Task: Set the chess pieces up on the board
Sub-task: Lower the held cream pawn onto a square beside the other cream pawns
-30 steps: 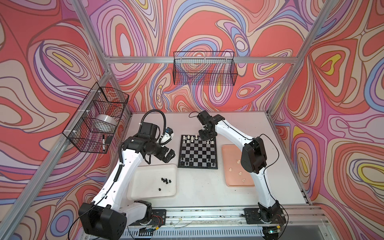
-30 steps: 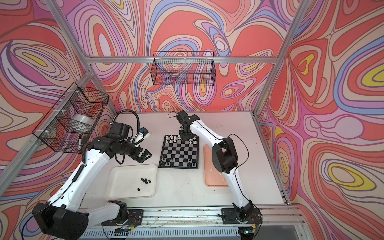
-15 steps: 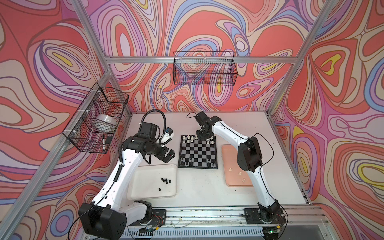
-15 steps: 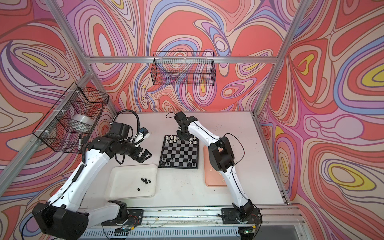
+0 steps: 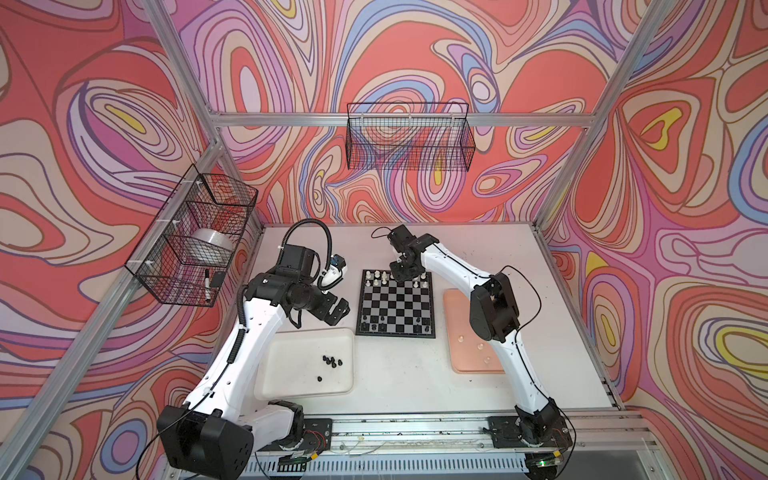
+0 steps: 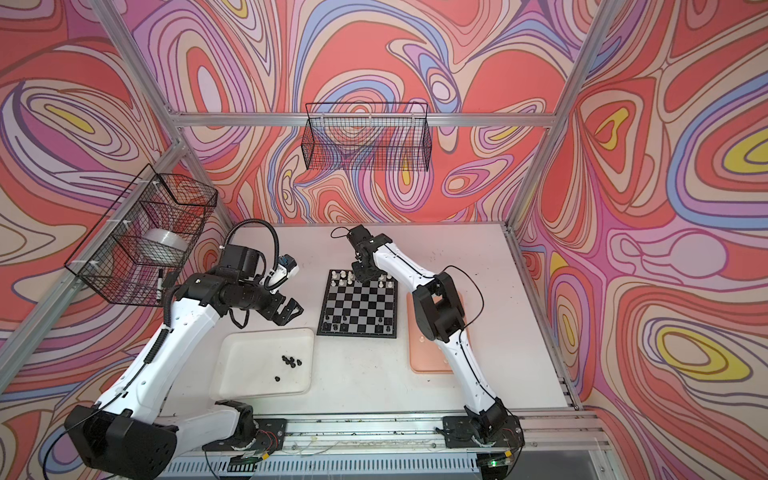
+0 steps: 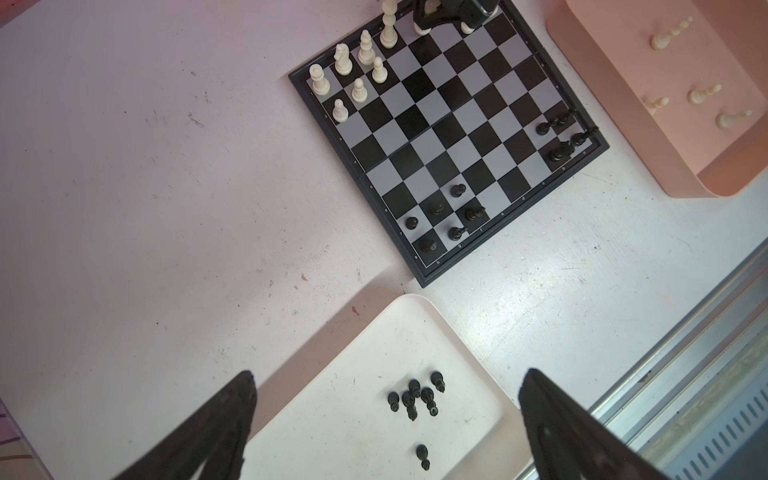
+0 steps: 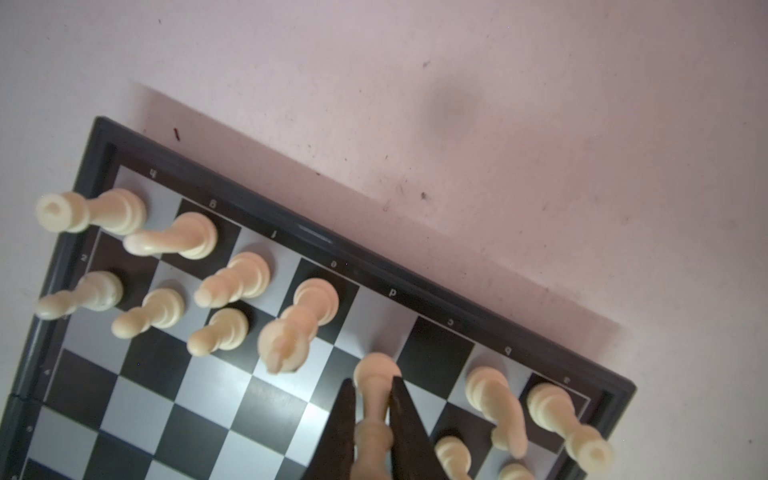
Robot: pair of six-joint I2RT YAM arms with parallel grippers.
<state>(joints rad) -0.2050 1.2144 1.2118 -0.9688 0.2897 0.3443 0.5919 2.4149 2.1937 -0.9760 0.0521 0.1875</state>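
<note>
The checkered board (image 5: pixel 395 305) (image 6: pixel 357 305) lies mid-table. Cream-white chess pieces (image 5: pixel 376 276) (image 7: pixel 343 62) stand on its two far rows, black ones (image 5: pixel 374 326) (image 7: pixel 457 191) on its near rows. My right gripper (image 5: pixel 401 274) (image 8: pixel 372 380) hangs over the middle of the far edge, shut on a tall cream-white piece (image 8: pixel 374 432) whose base hovers at an unoccupied back-row square. My left gripper (image 5: pixel 338 309) (image 7: pixel 388 374) is open and holds nothing, left of the board above the white tray's far edge.
A white tray (image 5: pixel 291 374) at front left holds several loose black pieces (image 5: pixel 332 361) (image 7: pixel 415 399). A pink tray (image 5: pixel 465 361) right of the board holds several cream-white pieces (image 7: pixel 702 95). Wire baskets (image 5: pixel 409 141) (image 5: pixel 195 237) hang on the back and left walls.
The right arm has shifted a little to the left along the board's far edge, still gripping the cream-white piece. The left arm has not moved.
</note>
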